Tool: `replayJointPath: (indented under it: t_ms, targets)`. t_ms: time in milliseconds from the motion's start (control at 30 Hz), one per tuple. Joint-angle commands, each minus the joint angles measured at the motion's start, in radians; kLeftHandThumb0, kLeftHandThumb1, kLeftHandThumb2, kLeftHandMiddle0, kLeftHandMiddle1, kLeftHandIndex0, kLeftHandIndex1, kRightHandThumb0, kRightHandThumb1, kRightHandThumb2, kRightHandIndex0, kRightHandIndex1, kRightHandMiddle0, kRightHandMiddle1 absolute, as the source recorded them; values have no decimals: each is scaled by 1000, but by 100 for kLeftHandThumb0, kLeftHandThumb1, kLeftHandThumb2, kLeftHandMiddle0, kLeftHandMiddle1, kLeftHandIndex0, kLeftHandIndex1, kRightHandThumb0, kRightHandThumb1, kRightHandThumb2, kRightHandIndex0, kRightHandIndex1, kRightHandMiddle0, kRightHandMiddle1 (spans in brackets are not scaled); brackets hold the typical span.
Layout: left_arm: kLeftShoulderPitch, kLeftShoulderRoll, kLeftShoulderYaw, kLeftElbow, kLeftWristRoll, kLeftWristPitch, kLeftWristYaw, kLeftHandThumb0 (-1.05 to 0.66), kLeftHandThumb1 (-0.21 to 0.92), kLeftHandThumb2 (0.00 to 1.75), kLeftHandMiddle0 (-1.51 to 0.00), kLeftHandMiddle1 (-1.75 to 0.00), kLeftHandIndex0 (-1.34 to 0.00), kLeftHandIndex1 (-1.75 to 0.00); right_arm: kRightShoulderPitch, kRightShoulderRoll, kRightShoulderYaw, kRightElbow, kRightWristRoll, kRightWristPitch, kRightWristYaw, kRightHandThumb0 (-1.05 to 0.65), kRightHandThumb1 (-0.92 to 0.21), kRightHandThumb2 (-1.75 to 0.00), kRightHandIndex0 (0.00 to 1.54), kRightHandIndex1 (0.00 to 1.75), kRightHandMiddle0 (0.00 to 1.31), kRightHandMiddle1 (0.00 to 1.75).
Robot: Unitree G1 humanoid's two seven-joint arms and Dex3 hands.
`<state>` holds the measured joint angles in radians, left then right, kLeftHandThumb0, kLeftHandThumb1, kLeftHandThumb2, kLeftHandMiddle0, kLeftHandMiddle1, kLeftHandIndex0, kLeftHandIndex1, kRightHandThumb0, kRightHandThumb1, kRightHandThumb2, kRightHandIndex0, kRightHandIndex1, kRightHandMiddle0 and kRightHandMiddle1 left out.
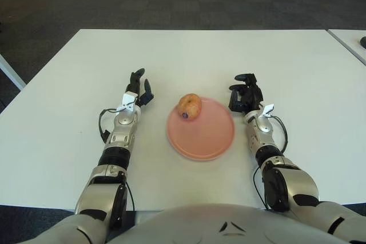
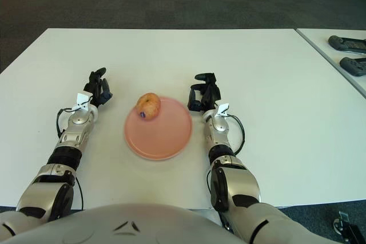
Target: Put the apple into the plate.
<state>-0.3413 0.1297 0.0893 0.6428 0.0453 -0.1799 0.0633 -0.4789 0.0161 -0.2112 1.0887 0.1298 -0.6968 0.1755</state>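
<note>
I see a matte white table (image 1: 189, 55) on dark carpet. My left hand (image 1: 138, 87) shows left of the plate, fingers loose, empty. The round apple (image 1: 190, 106) sits on the smooth pink plate (image 1: 206, 135)'s far-left edge. My right hand (image 1: 245, 94) shows right, curled, empty.

No text, brand, number or sign can be read anywhere. The apple (image 1: 189, 106), just right of the left hand (image 1: 138, 88), carries a small dark sticker (image 1: 185, 115) on its near side, but nothing on it can be made out. White tags (image 1: 266, 108) by each wrist show no legible print.
</note>
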Motion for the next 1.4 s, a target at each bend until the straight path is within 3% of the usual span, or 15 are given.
replayJointPath:
  t_ms: [0, 933, 1367]
  targets:
    - [-17, -5, 8, 29, -7, -8, 11, -86, 92, 97, -10, -24, 0, -56, 34, 11, -5, 27, 7, 18, -4, 53, -16, -151, 74, 175, 95, 175]
    - [1, -63, -6, 104, 30, -209, 115, -84, 92, 94, -13, -28, 0, -62, 35, 5, -6, 23, 11, 33, -3, 53, -15, -151, 74, 175, 95, 175]
    - [-4, -62, -13, 138, 24, -260, 113, -82, 92, 91, -13, -30, 0, -64, 32, 7, -12, 27, 10, 25, -13, 53, -15, -151, 74, 175, 94, 175]
